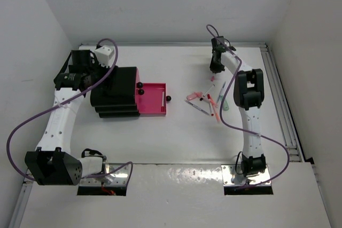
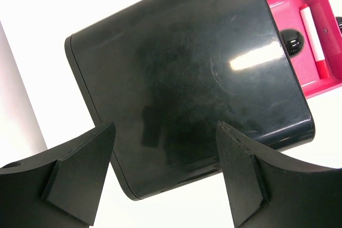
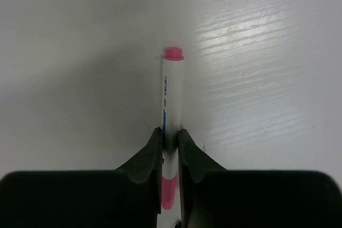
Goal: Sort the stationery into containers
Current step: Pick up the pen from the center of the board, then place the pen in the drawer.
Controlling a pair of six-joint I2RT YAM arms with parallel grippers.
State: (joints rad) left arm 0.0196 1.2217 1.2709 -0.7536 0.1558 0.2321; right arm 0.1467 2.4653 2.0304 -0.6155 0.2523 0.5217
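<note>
item: white marker (image 3: pixel 171 105), pink cap at the far end, pink band at the near end, blue lettering on the barrel.
location: between the fingers of the right tool (image 3: pixel 170 134), which was clenched on the lower barrel, cap pointing straight ahead of it. whether the marker touched the worktop (image 3: pixel 256 78) could not be told.
nearby: loose pens and markers (image 1: pixel 207 102), pink, red, white and mint, scattered close behind the right tool, toward its arm's base.
further: pink drawer (image 1: pixel 152 100), pulled out of the black drawer unit (image 2: pixel 187 78), holding a red-tipped marker (image 2: pixel 312 38) beside a round black knob (image 2: pixel 293 41).
left tool (image 2: pixel 165 174): released, fingers wide apart, above the unit's glossy top, with the drawer ahead and to its right.
</note>
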